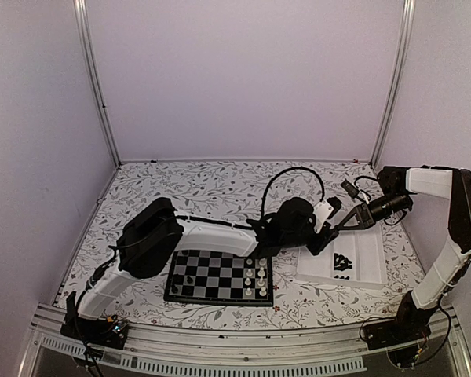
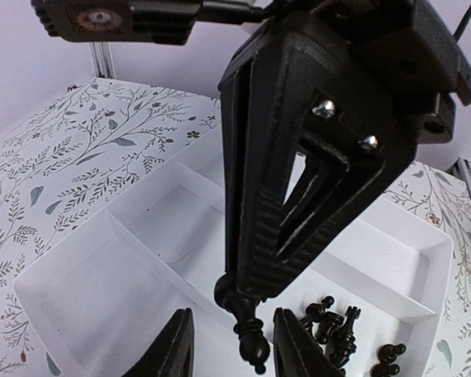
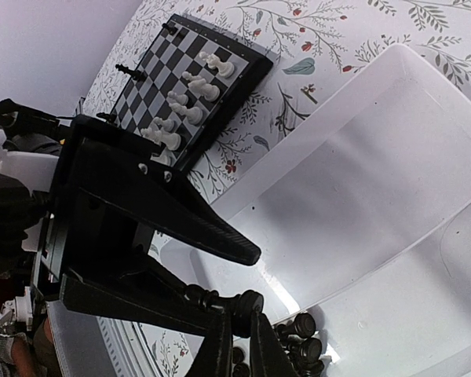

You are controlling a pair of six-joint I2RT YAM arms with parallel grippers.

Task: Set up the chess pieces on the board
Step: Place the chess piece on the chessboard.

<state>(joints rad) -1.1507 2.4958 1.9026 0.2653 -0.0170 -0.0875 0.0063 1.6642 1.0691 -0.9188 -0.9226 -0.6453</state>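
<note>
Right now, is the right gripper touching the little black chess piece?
Touching. In the left wrist view the right gripper pinches the top of the black chess piece, which hangs from its fingertips with no gap.

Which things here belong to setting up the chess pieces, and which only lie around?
For the job:
tiny black chess pieces
small square black-and-grey checked chessboard
white rectangular plastic tray
tiny white chess pieces, already on the board

Only lying around:
leaf-patterned table cover
</note>
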